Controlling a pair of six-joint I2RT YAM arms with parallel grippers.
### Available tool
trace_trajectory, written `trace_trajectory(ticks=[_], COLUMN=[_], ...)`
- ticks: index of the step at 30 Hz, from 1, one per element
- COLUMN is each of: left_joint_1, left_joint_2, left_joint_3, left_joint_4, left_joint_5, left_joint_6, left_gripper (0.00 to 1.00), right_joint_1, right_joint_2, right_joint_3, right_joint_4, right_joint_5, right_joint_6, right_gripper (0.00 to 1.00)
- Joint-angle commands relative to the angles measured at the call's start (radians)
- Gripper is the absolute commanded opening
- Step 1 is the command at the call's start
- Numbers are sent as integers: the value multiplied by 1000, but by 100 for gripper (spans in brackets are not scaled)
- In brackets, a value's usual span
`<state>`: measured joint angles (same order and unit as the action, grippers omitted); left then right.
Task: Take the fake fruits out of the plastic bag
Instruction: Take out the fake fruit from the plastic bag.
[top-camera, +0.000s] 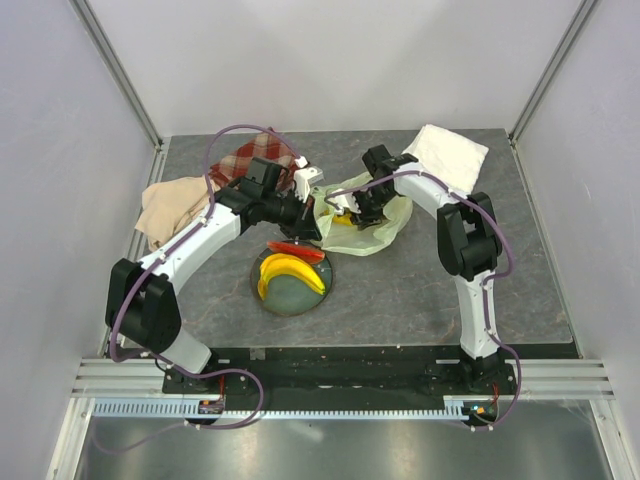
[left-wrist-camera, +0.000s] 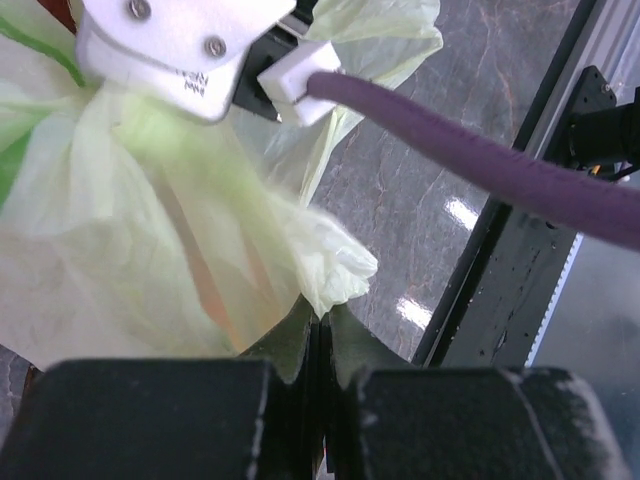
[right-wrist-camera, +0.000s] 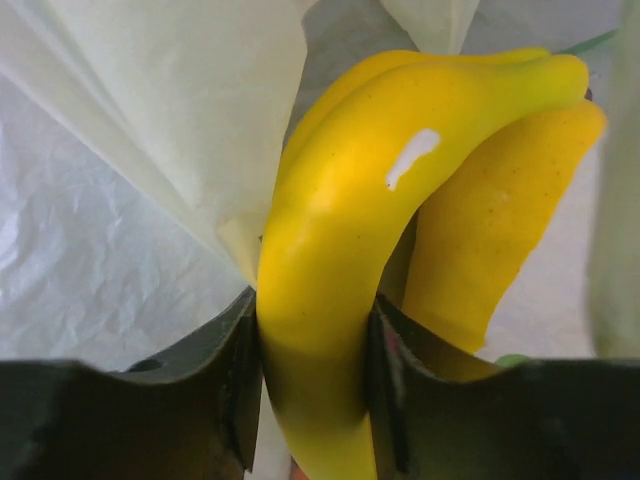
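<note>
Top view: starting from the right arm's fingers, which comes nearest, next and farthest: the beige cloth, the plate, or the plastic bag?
1. plastic bag: the right arm's fingers reach into it and grip a banana bunch there.
2. plate: toward the near edge, to the left of the fingers.
3. beige cloth: far over on the left.

Left arm (top-camera: 190, 245) and right arm (top-camera: 432, 192) angled inward, left hand (left-wrist-camera: 320, 338) pinched fully closed, right hand (right-wrist-camera: 315, 365) part-closed in a grip.
</note>
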<state>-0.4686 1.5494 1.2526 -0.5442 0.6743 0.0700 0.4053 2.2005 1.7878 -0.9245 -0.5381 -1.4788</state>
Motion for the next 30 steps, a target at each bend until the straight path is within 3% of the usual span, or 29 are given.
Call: trace_trajectory(ticks=[1, 7, 14, 21, 25, 30], left_joint_1=[-1, -1, -1, 5, 31, 42], left_joint_2=[-12, 3, 29, 54, 80, 124], left_joint_3=[-1, 11, 41, 94, 181, 303], left_joint_4=[6, 18, 41, 58, 96, 104], left_joint_5=[-12, -27, -58, -163, -147, -165], left_joint_6=[27, 33, 36, -8, -113, -119], left_gripper=[2, 2, 2, 2, 1, 2], right_joint_1=[-34, -77, -85, -94, -89, -76], right_joint_2=[38, -31, -194, -243, -318, -429], right_joint_3=[60, 191, 91, 160, 69, 50], right_joint_4=[-19, -59, -66, -140, -152, -281], right_joint_5=[32, 12, -3, -150, -169, -172], right_joint_6=[-9, 120, 156, 412, 422, 382], right_gripper=[36, 27, 25, 25, 22, 19])
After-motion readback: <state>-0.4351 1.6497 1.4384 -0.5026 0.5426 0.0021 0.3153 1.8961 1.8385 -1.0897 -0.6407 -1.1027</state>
